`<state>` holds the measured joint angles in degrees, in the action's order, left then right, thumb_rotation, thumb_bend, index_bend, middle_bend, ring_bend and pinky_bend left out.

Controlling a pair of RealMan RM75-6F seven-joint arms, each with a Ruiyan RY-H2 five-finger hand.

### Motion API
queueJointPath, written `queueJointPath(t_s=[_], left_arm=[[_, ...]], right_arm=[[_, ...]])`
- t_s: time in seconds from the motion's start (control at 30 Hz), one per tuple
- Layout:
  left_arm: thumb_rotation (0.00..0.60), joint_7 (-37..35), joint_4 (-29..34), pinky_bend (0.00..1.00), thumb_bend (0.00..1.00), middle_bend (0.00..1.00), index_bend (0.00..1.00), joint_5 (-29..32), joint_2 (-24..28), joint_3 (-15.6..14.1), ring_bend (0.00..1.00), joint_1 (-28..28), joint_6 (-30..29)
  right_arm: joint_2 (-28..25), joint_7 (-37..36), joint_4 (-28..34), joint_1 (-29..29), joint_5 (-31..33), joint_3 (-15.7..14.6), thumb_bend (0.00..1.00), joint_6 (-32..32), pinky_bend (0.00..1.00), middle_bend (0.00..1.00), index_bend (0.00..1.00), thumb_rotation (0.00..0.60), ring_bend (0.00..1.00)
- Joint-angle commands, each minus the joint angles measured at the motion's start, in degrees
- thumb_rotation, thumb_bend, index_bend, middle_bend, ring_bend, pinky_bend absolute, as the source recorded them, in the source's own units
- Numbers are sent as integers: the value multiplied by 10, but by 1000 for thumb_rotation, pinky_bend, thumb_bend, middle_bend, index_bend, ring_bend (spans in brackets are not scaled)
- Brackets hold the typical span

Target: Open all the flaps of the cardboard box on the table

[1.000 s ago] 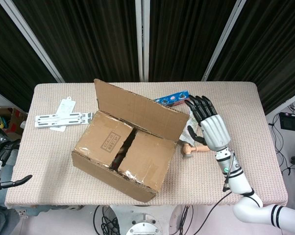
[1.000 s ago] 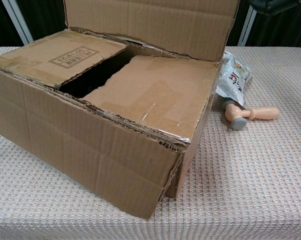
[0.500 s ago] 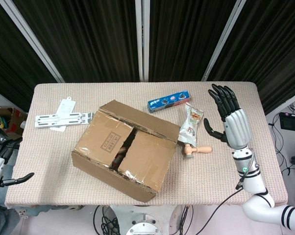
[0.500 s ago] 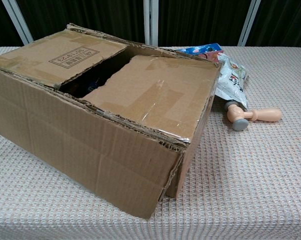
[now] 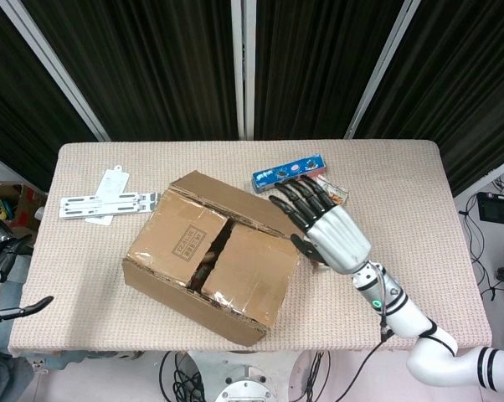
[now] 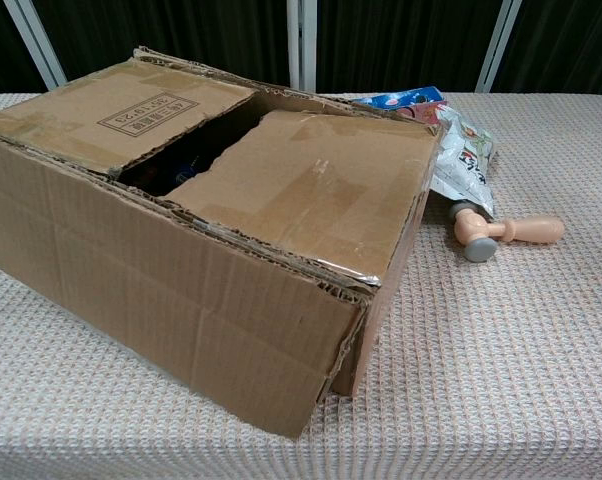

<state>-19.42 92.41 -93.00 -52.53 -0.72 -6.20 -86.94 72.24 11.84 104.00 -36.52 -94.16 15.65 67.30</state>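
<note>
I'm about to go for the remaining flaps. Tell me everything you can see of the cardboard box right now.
The cardboard box is brown corrugated card, worn, with torn edges and clear tape on top. It sits turned at an angle on the cloth-covered table. Two top flaps lie down over the opening with a dark gap between them; the left one carries a printed stamp. The far flap is folded out and down behind. The right hand hovers open by its right edge; contact cannot be told.

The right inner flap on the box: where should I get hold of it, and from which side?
Take the right flap by its free edge along the dark centre gap, coming from above with the right hand. That edge is torn and sits slightly apart from the left flap, so fingertips can probably hook under it and lift it toward the box's right side.
</note>
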Motion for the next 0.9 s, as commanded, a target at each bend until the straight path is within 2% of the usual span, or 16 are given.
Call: queueJointPath(t_s=[0.03, 0.07, 0.13, 0.2, 0.3, 0.37, 0.43, 0.7, 0.9], left_arm=[[183, -4, -2, 150, 53, 119, 40, 0, 1, -1, 99, 3, -3], [182, -6, -4, 150, 53, 119, 40, 1, 1, -1, 99, 4, -5], [181, -10, -6, 150, 52, 119, 40, 1, 2, -1, 99, 6, -8], [181, -13, -8, 150, 52, 119, 40, 1, 3, -2, 99, 9, -11], [184, -19, -12, 150, 52, 119, 40, 2, 3, -3, 100, 12, -14], [184, -22, -15, 150, 52, 119, 40, 2, 2, -4, 99, 13, -14], [182, -27, -19, 150, 52, 119, 40, 3, 1, -4, 99, 14, -15], [185, -37, -29, 150, 53, 119, 40, 4, -1, -2, 100, 16, -18], [183, -44, -36, 151, 53, 119, 40, 5, -4, -3, 99, 17, -17]], right_arm=[[-1, 50, 45, -59, 63, -5, 640, -109, 1, 52, 12, 600, 0], [3, 40, 49, -71, 80, -3, 765, -130, 29, 117, 56, 600, 14], [8, 25, 50, -87, 100, 1, 888, -155, 107, 191, 153, 600, 59], [12, 23, 48, -105, 117, 5, 963, -178, 179, 240, 246, 600, 140], [14, 32, 51, -127, 142, 10, 999, -203, 216, 350, 362, 600, 225], [18, 41, 50, -139, 156, 11, 1000, -215, 239, 445, 490, 600, 286], [20, 55, 50, -153, 178, 11, 1000, -230, 228, 471, 547, 600, 309], [47, 98, 42, -190, 244, -1, 1000, -246, 116, 447, 535, 600, 290], [70, 116, 26, -213, 284, -14, 1000, -251, 71, 325, 380, 600, 158]])
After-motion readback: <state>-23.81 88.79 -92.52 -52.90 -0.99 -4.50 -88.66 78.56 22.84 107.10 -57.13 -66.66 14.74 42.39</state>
